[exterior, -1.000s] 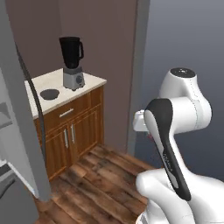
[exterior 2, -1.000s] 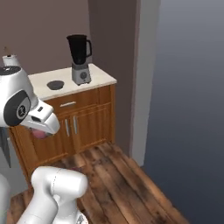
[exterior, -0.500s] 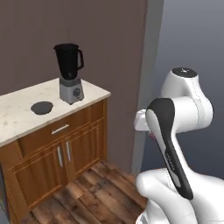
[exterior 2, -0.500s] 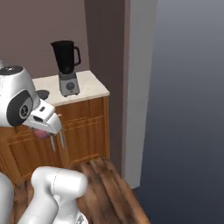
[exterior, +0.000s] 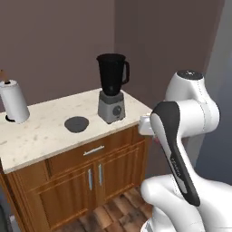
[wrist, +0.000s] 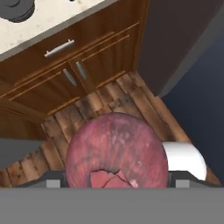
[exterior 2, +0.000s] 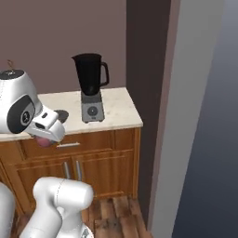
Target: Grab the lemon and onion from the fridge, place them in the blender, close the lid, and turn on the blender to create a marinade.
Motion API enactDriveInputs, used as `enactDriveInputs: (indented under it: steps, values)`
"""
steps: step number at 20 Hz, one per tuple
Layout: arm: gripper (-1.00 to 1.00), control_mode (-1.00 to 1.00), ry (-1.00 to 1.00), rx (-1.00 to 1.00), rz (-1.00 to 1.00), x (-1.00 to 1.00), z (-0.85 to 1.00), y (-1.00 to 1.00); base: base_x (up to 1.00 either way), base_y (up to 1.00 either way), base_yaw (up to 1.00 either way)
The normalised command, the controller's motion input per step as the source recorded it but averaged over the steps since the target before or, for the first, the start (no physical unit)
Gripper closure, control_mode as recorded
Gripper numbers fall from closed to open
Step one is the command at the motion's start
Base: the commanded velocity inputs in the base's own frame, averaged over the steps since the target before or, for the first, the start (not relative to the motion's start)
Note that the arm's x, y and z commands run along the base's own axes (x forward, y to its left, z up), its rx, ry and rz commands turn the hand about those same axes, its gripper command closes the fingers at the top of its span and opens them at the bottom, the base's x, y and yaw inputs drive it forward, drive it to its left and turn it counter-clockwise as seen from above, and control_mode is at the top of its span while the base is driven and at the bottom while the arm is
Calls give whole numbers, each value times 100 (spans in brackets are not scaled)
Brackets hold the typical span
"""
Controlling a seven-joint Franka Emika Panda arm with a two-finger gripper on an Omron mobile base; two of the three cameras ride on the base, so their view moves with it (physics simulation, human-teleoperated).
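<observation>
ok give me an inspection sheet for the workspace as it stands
surface: pale stone counter on a wooden cabinet.
job's things: blender upright on the counter, jar mouth open; lid flat on the counter beside it; onion in the gripper.
clutter: paper-towel roll at the counter's far left.
grippers: jaws closed on the onion, held over the wood floor.
cables: nothing seen.
surroundings: brown wall, grey panel on the right.
</observation>
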Motion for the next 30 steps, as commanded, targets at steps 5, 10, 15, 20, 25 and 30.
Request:
enactDriveInputs:
  steps: [5, 10, 15, 20, 25, 30]
  values:
    - [100, 100, 0, 0, 0, 0, 0, 0, 87, -39, 32]
    - [100, 100, 0, 0, 0, 0, 0, 0, 76, -33, 24]
    - [100, 100, 0, 0, 0, 0, 0, 0, 59, -7, 22]
    - [100, 100, 0, 0, 0, 0, 0, 0, 42, 0, 26]
    - [100, -100, -6, 0, 8, 19, 15, -8, 32, 0, 16]
    - [100, -100, -30, 0, 19, 55, 86, -25, 0, 0, 0]
